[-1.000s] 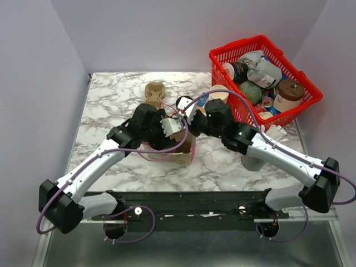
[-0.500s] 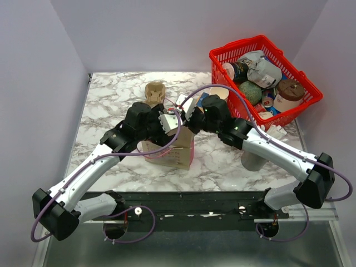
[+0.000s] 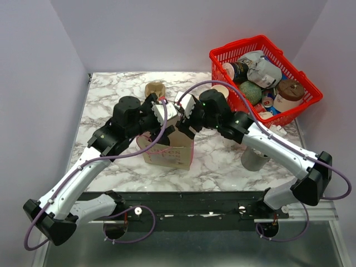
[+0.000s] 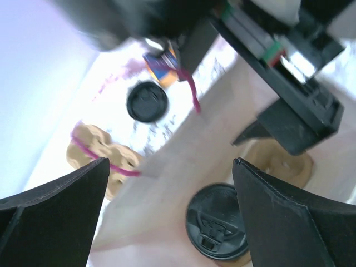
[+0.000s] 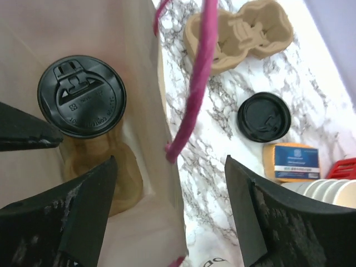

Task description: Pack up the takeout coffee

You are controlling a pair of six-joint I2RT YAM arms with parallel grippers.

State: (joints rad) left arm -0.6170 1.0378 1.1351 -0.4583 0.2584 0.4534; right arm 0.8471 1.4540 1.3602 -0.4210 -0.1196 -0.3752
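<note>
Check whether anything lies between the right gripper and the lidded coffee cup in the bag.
Gripper fingers cover part of the coffee cup; the rest shows inside the paper bag. A pink handle crosses between the fingers of the open right gripper, beside the cup.

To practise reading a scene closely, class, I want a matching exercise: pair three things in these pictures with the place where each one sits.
Things:
1 lidded cup
2 loose black lid
3 red basket

Places:
A far right corner of the table
B inside the paper bag
C flat on the table, outside the bag

Pairs: 1-B, 2-C, 3-A
</note>
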